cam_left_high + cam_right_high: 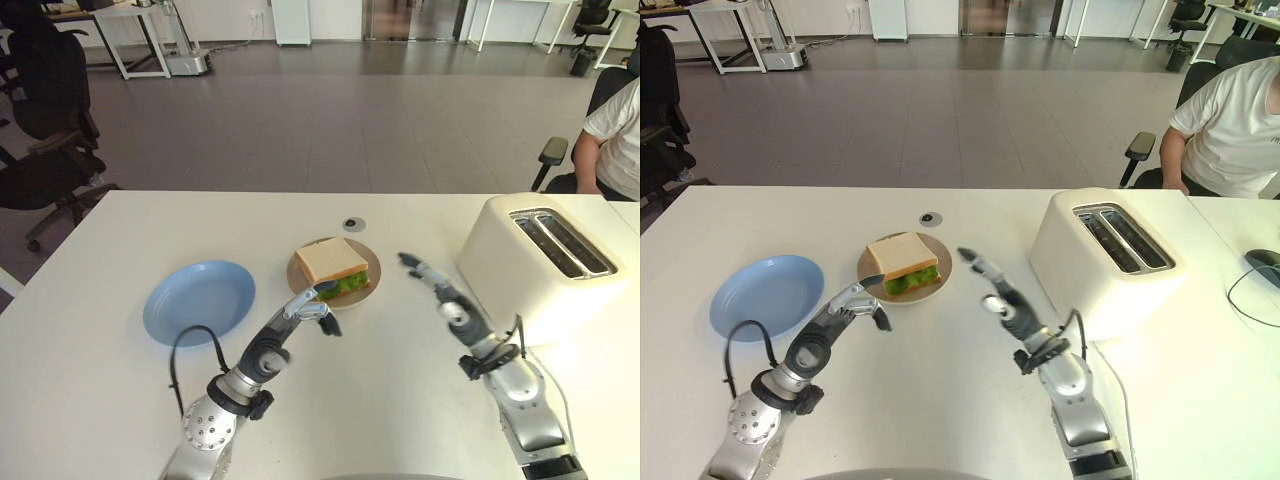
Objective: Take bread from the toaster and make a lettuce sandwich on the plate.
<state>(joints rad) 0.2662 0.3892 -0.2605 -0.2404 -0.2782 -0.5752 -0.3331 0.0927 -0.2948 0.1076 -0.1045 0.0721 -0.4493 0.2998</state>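
Observation:
A sandwich [333, 264] of white bread over green lettuce lies on a small tan plate [296, 274] at the table's middle. The white toaster [545, 265] stands at the right; its two slots look empty. My left hand [308, 310] hovers just in front of the tan plate, fingers loosely spread, holding nothing. Between the plate and the toaster my right hand [440, 290] is stretched out flat and open, pointing toward the sandwich, apart from it.
An empty blue plate [198, 300] sits left of the sandwich. A small round grey disc [353, 224] is set in the table behind the tan plate. A toaster cable [1110, 390] runs along the right side by my right arm.

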